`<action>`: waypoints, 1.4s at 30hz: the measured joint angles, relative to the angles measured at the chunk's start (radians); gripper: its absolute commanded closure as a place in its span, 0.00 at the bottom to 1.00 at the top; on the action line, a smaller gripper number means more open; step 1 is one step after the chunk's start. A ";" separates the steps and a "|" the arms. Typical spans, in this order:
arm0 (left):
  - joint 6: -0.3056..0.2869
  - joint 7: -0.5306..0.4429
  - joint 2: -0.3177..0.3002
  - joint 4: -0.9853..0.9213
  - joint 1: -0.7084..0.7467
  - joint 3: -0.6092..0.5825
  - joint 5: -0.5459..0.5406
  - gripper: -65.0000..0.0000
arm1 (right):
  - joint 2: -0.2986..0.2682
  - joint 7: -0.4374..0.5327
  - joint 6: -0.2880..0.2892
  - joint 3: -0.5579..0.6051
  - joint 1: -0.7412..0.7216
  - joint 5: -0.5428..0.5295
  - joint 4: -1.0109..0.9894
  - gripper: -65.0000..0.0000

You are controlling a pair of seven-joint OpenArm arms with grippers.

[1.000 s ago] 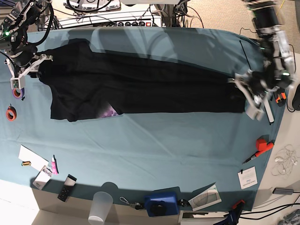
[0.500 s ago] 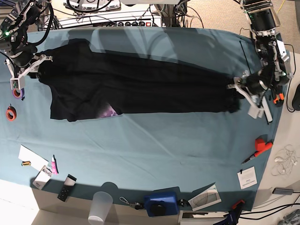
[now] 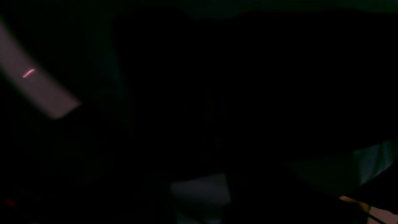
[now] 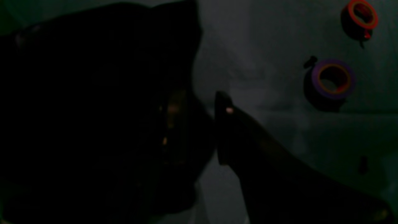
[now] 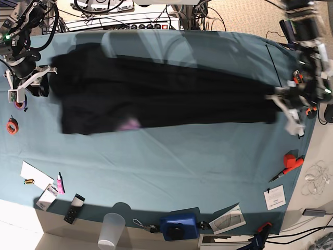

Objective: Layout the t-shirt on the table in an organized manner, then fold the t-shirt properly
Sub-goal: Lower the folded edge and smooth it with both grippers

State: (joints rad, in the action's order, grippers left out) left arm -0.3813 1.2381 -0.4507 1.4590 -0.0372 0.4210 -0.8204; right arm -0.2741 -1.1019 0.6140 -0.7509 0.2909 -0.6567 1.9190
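Left gripper (image 5: 285, 104) is sitting at the far right end of the table in the base view, its jaws drawn together on the hem end of the t-shirt (image 5: 156, 96); its wrist view is almost wholly black, filled with dark cloth. Right gripper (image 5: 32, 83) is sitting at the opposite end, at the shirt's shoulder edge. In the right wrist view one dark finger (image 4: 224, 124) is showing clear of the cloth over the teal surface, and the other is lost in the black fabric beside it; whether the jaws are gripping the cloth, I cannot tell.

The t-shirt is lying stretched long across the upper half of the table (image 5: 182, 166), running between the two grippers, blurred along its left part. A patch of purple-pink print (image 5: 129, 124) is peeking out at its lower edge.

Just beside the right gripper, a purple tape roll (image 4: 332, 79) and a red tape roll (image 4: 362, 14) are lying on the cloth, apart from the shirt. Along the near edge: a clear plastic cup (image 5: 111, 230), a blue device (image 5: 179, 225), a black remote (image 5: 74, 208), a white card (image 5: 35, 174). Near the right edge, a red tool (image 5: 292, 160) and a paper tag (image 5: 274, 197) are resting.
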 measured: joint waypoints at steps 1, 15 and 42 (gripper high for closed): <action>0.000 0.000 -0.008 0.000 0.000 0.000 -0.010 1.00 | 0.000 0.000 0.000 0.000 0.000 0.000 0.000 0.75; -0.117 0.040 -0.028 0.278 0.059 0.000 -0.130 1.00 | 0.000 0.003 0.000 -0.001 0.000 0.000 0.000 0.75; -0.086 -0.286 0.117 0.226 0.111 0.000 0.533 0.40 | 0.000 0.007 0.000 -0.001 0.000 0.000 0.000 0.75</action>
State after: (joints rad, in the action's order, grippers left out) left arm -0.4675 0.9524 -0.3336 1.6852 0.0742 0.4206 -0.2874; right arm -0.2741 -1.0946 0.6140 -0.7517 0.2909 -0.6563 1.9190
